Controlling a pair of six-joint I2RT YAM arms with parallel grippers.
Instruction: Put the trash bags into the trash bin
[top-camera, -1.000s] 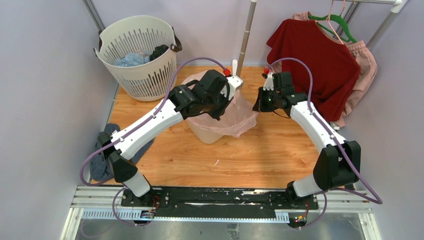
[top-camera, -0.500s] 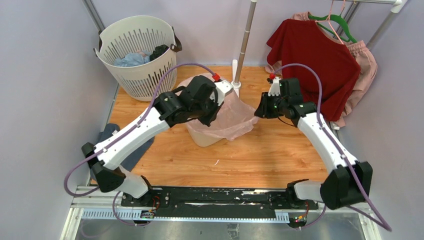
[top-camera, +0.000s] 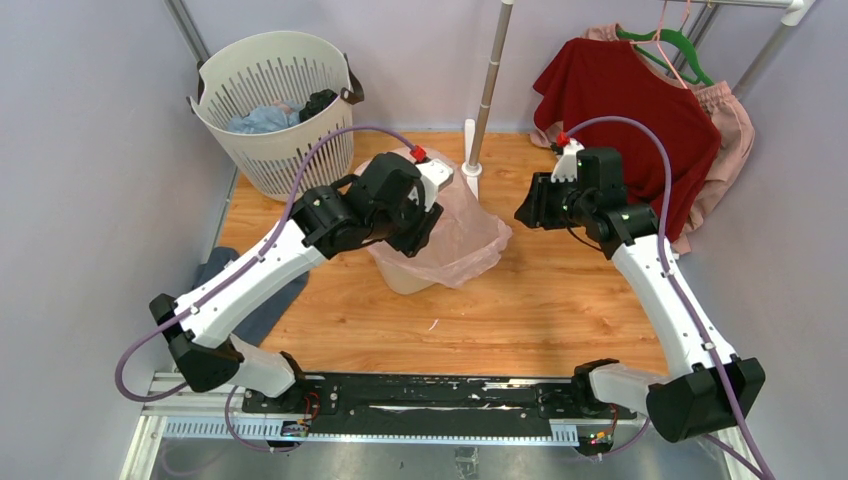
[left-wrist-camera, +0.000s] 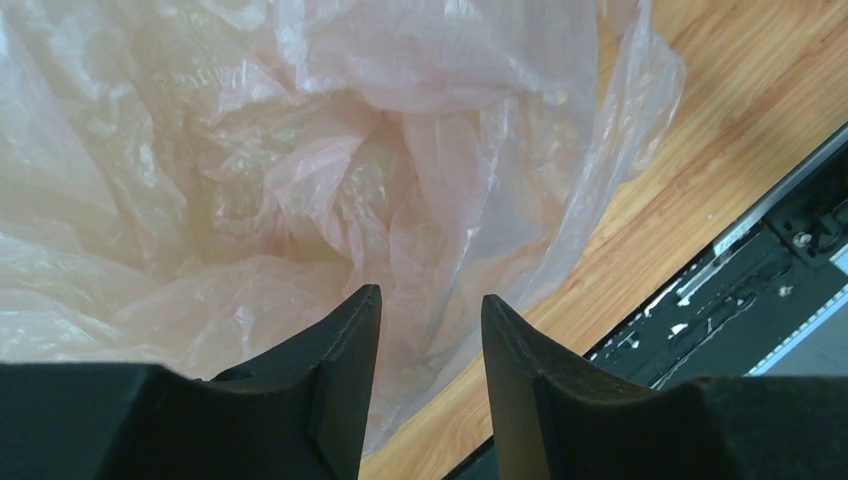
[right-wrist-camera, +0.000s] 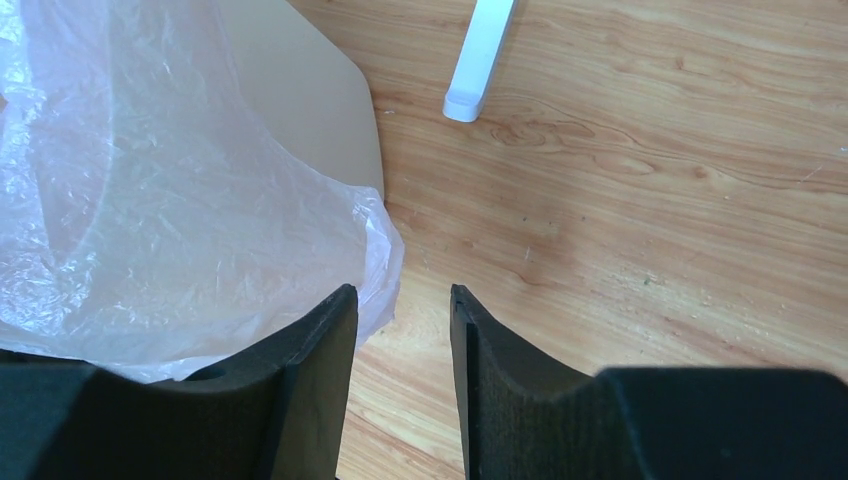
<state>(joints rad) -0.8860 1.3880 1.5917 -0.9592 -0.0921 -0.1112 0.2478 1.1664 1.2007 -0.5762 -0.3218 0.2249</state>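
Note:
The pale-pink translucent trash bag (top-camera: 462, 232) is draped in and over the cream-beige bin (top-camera: 402, 277) at the middle of the wooden floor, spilling over its right side. It fills the left wrist view (left-wrist-camera: 330, 170) and lies at the left of the right wrist view (right-wrist-camera: 170, 220), where the bin wall (right-wrist-camera: 300, 90) shows. My left gripper (top-camera: 415, 232) hovers over the bin's opening; it (left-wrist-camera: 430, 300) is open and empty above the crumpled plastic. My right gripper (top-camera: 524, 212) is open and empty to the right of the bag, clear of it (right-wrist-camera: 403, 293).
A white slotted basket (top-camera: 270, 100) with blue cloth stands at the back left. A white pole (top-camera: 488, 85) and its foot (right-wrist-camera: 478, 65) stand behind the bin. A red shirt (top-camera: 630, 130) and a pink garment (top-camera: 728, 130) hang at back right. Blue-grey cloth (top-camera: 215, 300) lies left.
My left gripper has drawn back leftward and toward the near side over the bin. My right gripper has pulled away to the right and up, off the bag. The bag stays on the bin.

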